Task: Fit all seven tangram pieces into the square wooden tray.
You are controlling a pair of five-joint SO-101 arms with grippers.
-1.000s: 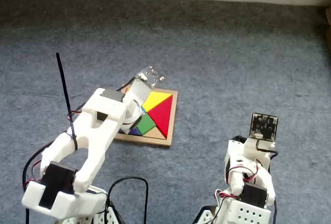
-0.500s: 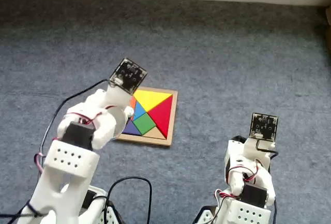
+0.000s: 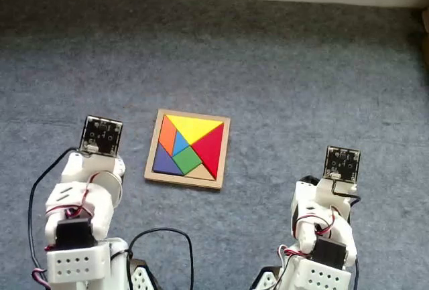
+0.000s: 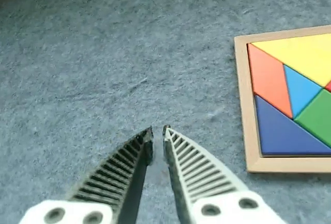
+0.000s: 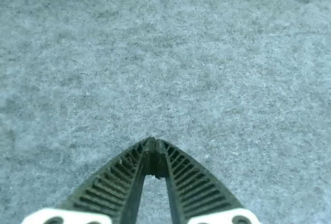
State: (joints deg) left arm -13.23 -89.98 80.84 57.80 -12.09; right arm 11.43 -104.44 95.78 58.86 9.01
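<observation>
**A:** Pulled the left arm [image 3: 84, 196] back off the tray [image 3: 182, 182] since a second ago, parked just left of it now. Check the left claw [image 4: 158, 131]: all but closed, gripping nothing. Same spot for the right claw [image 5: 154, 141], well right of the tray, pinched shut, empty.

**B:** Looks full. Sitting flat on the grey tabletop [image 3: 301, 69]. Packed with yellow, red, orange, blue, green and purple pieces [image 3: 194, 128], plus a tan wedge [image 3: 201, 173] along the tray's near edge.
</observation>
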